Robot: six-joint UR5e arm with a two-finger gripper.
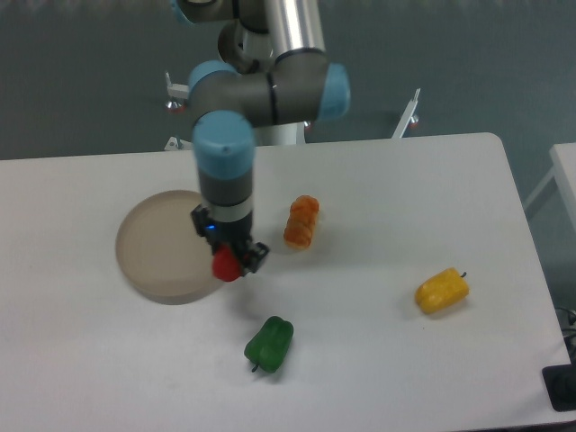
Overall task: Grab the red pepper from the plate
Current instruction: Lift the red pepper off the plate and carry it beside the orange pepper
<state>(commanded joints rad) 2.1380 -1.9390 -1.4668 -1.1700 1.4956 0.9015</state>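
The red pepper (224, 265) is small and glossy red. It sits between the fingers of my gripper (232, 260) at the right edge of the beige plate (160, 250). The gripper points down and is closed on the pepper, whose lower part shows below the black fingers. The pepper hangs well above the plate's rim. The plate holds nothing.
An orange-brown bread roll lies just right of the gripper. A green pepper (269, 344) lies in front of it. A yellow pepper (442, 291) lies at the right. The table's right edge (531, 234) is beyond it.
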